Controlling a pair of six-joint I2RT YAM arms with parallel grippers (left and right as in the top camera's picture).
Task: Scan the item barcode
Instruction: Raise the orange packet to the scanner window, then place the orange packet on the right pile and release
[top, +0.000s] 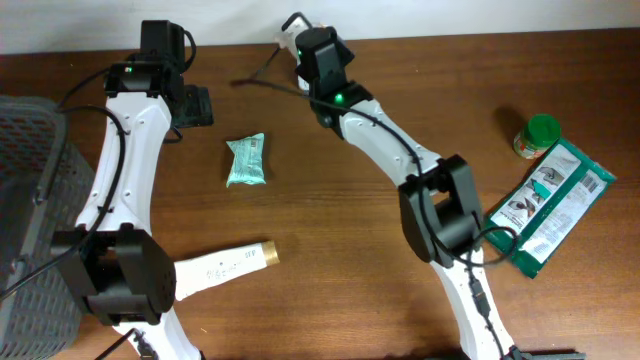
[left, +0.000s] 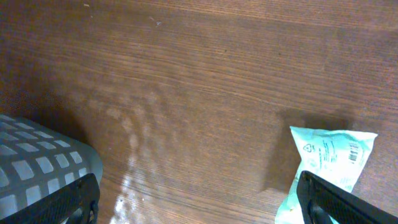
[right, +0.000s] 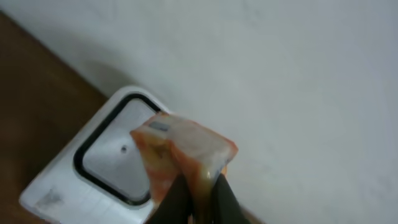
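Table (top: 330, 225), contents from the left edge to the right edge.

1. Grey mesh basket (top: 30, 160), against the left edge.
2. Left gripper (top: 195, 106), toward the far edge in the left half. Jaws spread wide and holding nothing. In its wrist view, bare wood lies between the fingertips (left: 74, 202).
3. White tube-shaped pack with a gold end (top: 225, 265), lying flat toward the near edge, beside the base of the left arm.
4. Teal packet (top: 247, 160), flat on the wood just right of the left gripper and apart from it. A barcode shows on its upper face in the left wrist view.
5. Right gripper (right: 199, 196), at the far edge near its middle. Jaws pinched tight on an orange, partly clear packet (right: 186, 146), which is the item for scanning. It is raised off the table.
6. White scanner (right: 56, 190) with a black-rimmed window, at the far edge against the pale wall, directly behind the held packet.
7. Green-lidded jar (top: 540, 132), upright near the right edge.
8. Green-and-white pouch (top: 550, 205), flat and slanted, just beside the jar on its near side.
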